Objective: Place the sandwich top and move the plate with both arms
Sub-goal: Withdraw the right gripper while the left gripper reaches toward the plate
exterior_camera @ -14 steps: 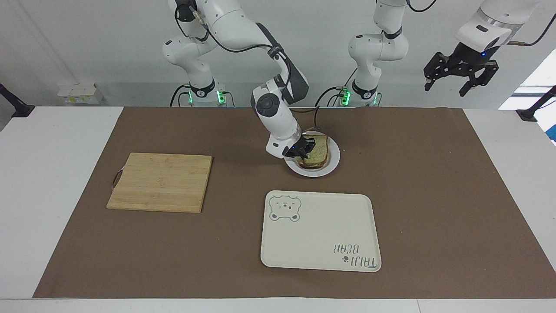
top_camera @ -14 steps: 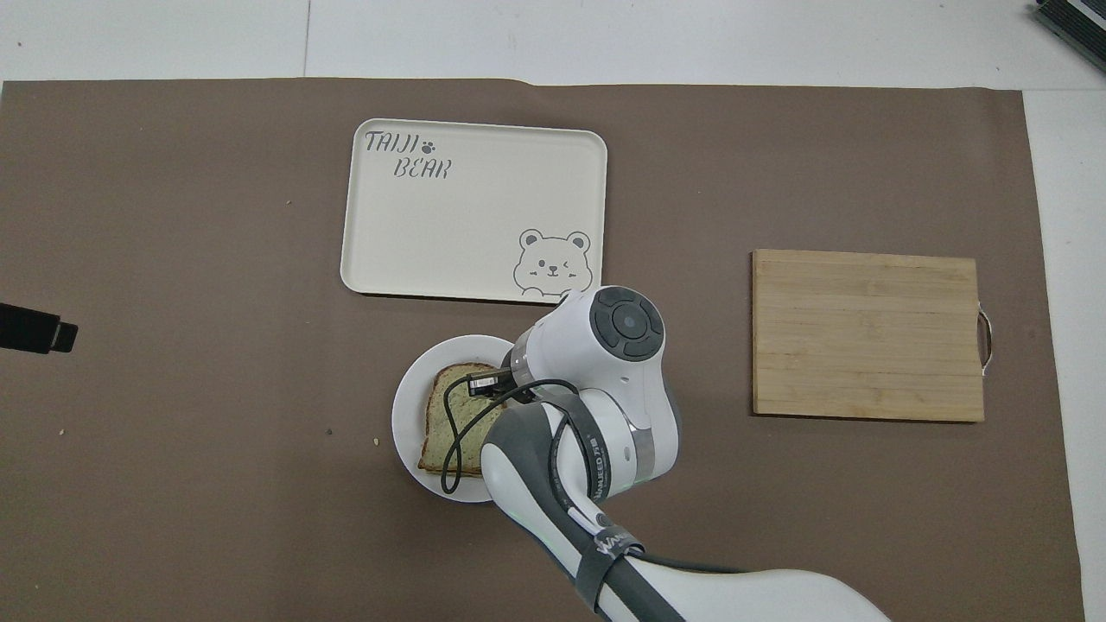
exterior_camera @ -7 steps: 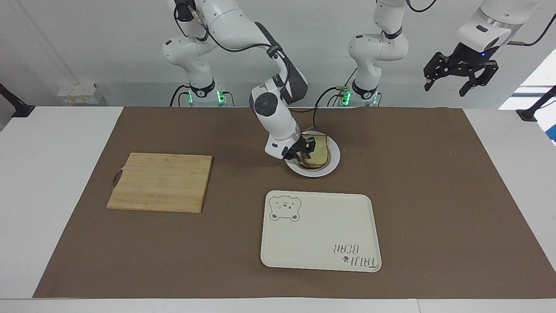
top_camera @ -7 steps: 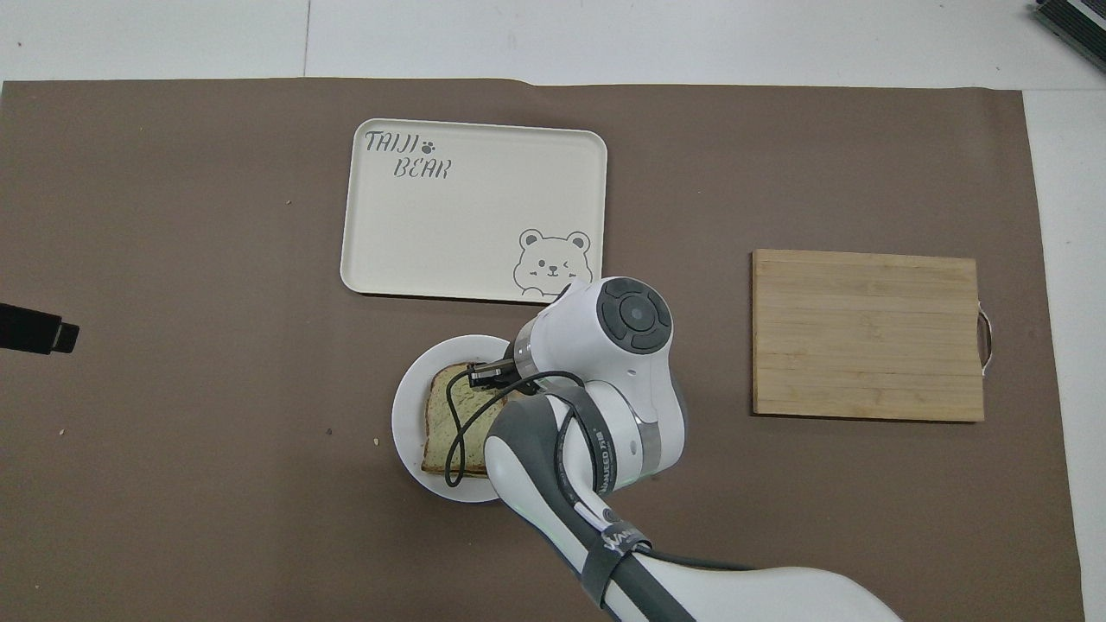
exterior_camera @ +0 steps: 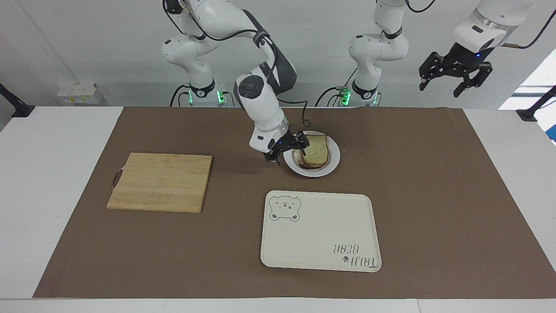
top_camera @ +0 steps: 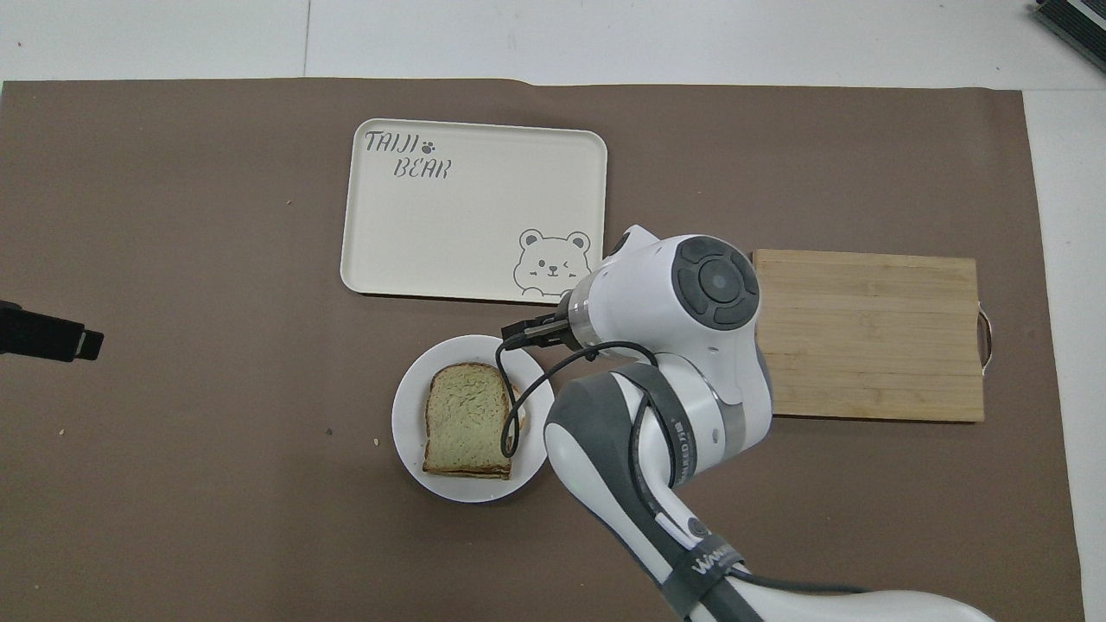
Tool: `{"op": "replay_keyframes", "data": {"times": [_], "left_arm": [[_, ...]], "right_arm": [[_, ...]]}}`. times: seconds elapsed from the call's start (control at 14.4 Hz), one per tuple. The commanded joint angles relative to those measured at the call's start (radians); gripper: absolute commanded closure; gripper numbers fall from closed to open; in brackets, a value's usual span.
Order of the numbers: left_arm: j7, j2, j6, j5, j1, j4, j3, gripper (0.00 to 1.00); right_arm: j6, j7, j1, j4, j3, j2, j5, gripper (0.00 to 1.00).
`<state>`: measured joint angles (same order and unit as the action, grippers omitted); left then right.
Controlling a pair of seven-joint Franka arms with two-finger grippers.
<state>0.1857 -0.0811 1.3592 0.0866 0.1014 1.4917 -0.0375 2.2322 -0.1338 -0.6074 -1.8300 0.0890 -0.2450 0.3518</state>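
Note:
The sandwich top (exterior_camera: 313,148), a tan bread slice with a brown crust, lies flat on the stack on the small white plate (exterior_camera: 332,167). From above, the sandwich top (top_camera: 467,417) sits in the middle of the plate (top_camera: 408,432). My right gripper (exterior_camera: 287,152) hovers low over the plate's rim toward the right arm's end, open and holding nothing. In the overhead view its wrist hides most of the right gripper (top_camera: 529,333). My left gripper (exterior_camera: 451,84) waits open, raised high off the left arm's end of the table, and only the tip of the left gripper (top_camera: 52,337) shows from above.
A cream rectangular tray (exterior_camera: 320,230) with a bear drawing lies farther from the robots than the plate; it is the tray (top_camera: 471,212) in the overhead view. A wooden cutting board (exterior_camera: 160,181) (top_camera: 868,337) lies toward the right arm's end. A brown mat covers the table.
My right gripper has opened and let go of the slice, then lifted and drawn back off the plate toward the right arm's end. The slice stays on the stack. The left gripper has barely shifted.

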Motion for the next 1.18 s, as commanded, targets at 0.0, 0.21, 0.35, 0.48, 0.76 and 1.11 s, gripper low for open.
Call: {"op": "replay_keyframes", "data": {"times": [0.0,0.21,0.35,0.48,0.76,1.11], "left_arm": [[0.011,-0.068,0.009,0.018,0.012,0.088,-0.007,0.0],[0.024,-0.149,0.053,0.07,0.017,0.211,-0.008,0.0],[0.024,-0.184,0.096,0.073,0.017,0.269,-0.007,0.0],[0.026,-0.187,0.11,0.099,0.024,0.278,-0.008,0.0],[0.026,-0.245,0.213,0.102,0.024,0.382,-0.009,0.0],[0.021,-0.267,0.265,0.108,0.041,0.519,0.001,0.0]], "right_arm": [[-0.054,0.01,0.055,-0.009,-0.008,0.067,-0.091,0.0],[-0.126,0.011,0.109,-0.005,-0.008,0.117,-0.177,0.0],[-0.221,0.011,0.141,-0.005,-0.008,0.154,-0.183,0.0],[-0.325,0.011,0.175,-0.005,-0.008,0.185,-0.185,0.0],[-0.471,0.02,0.268,-0.005,-0.008,0.226,-0.203,0.0],[-0.537,0.022,0.422,-0.003,-0.009,0.272,-0.224,0.0]]}}
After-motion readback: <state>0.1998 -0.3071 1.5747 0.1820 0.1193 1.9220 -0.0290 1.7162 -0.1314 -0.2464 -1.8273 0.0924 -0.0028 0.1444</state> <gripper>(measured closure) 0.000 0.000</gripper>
